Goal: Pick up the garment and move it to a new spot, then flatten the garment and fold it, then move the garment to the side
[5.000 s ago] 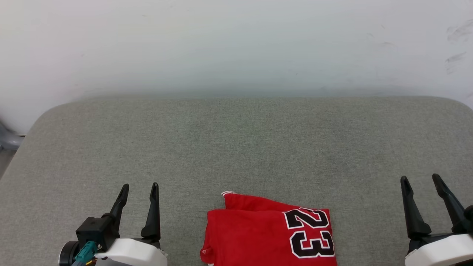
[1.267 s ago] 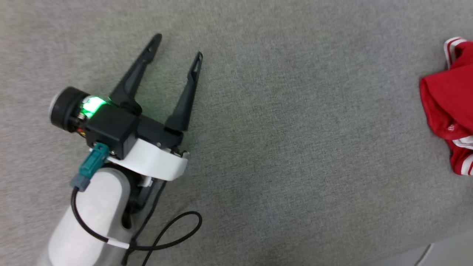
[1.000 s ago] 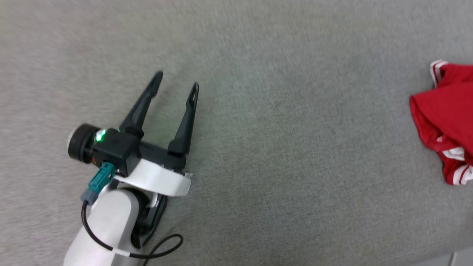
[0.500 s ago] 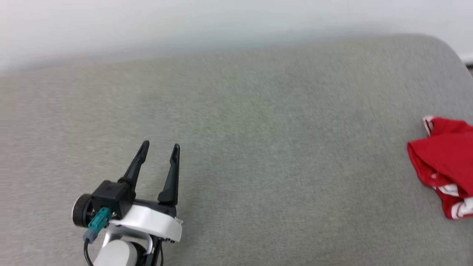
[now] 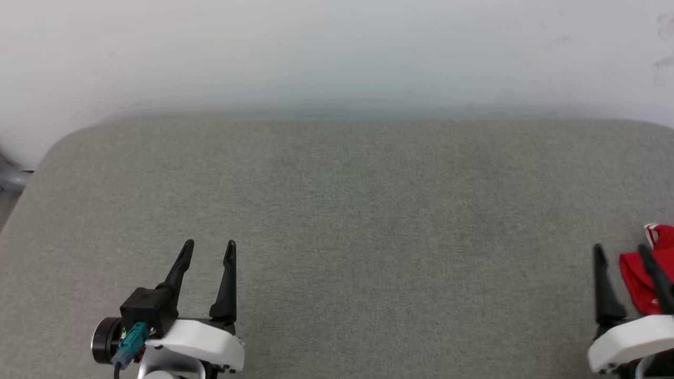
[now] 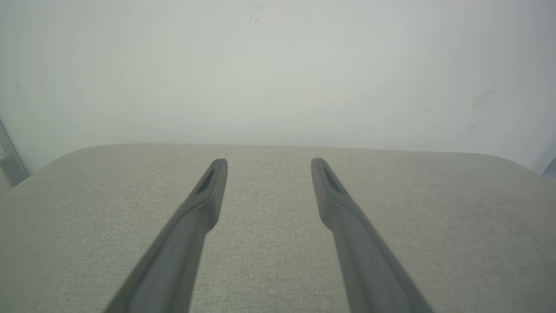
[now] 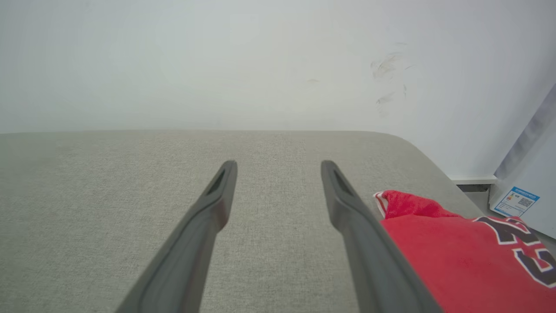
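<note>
The garment point(image 5: 634, 284) is a folded red jersey lying at the far right of the grey cushioned surface point(image 5: 337, 210). The right wrist view shows the garment point(image 7: 456, 248) just right of my right finger, with striped trim at its far corner and part of a black, white-outlined number. My right gripper point(image 5: 621, 251) stands open at the lower right, its fingers in front of the jersey with nothing between them. It is also open in its own view, the right gripper point(image 7: 279, 164). My left gripper point(image 5: 209, 245) is open over bare fabric, as its own view of the left gripper point(image 6: 268, 161) confirms.
A white wall point(image 5: 337, 52) rises behind the surface. Beyond the right end stands a white box with a blue label point(image 7: 519, 200). A grey object point(image 5: 8, 179) sits past the rounded left corner.
The head camera swung right and down, then back to a level view. The garment, near the front middle five seconds ago, now lies at the far right. Both grippers remain open.
</note>
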Motion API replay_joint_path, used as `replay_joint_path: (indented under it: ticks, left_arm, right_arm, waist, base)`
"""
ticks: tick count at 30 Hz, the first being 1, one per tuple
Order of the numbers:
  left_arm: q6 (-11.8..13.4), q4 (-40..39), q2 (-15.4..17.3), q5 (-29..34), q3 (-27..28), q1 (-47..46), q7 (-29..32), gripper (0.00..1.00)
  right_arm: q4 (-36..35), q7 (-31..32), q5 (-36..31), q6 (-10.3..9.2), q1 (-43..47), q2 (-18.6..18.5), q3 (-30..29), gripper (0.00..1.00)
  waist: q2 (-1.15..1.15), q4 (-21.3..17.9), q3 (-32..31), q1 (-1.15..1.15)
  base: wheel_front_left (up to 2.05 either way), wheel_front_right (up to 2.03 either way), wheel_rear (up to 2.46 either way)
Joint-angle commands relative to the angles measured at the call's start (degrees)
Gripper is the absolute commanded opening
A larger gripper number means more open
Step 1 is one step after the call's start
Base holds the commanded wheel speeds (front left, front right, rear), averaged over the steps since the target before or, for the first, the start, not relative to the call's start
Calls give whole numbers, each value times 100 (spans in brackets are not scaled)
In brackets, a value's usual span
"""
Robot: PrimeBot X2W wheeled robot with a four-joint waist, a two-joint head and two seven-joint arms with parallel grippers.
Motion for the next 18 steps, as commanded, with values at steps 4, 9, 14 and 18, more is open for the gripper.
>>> replay_joint_path:
  ticks: [4,9,14,18]
  left_arm:
    - [-30,113,9,8,63,161,-32,100]
    - [-85,200,0,26,93,249,-40,100]
    - [-131,255,-31,83,108,280,-43,100]
    - [-154,292,-42,123,125,294,-43,100]
  right_arm:
    - [-571,233,-62,-6,406,273,344,100]
    - [-1035,490,-37,-6,714,429,575,100]
    - [-1392,682,27,-6,880,497,645,100]
    - [-1557,765,-31,-6,948,520,701,100]
  waist:
    - [-1,119,-205,1]
    - [-1,123,-319,1]
    - [-1,84,-377,1]
    - [-1,51,-393,1]
  base:
    - [0,0,0]
    - [0,0,0]
    - [0,0,0]
    - [0,0,0]
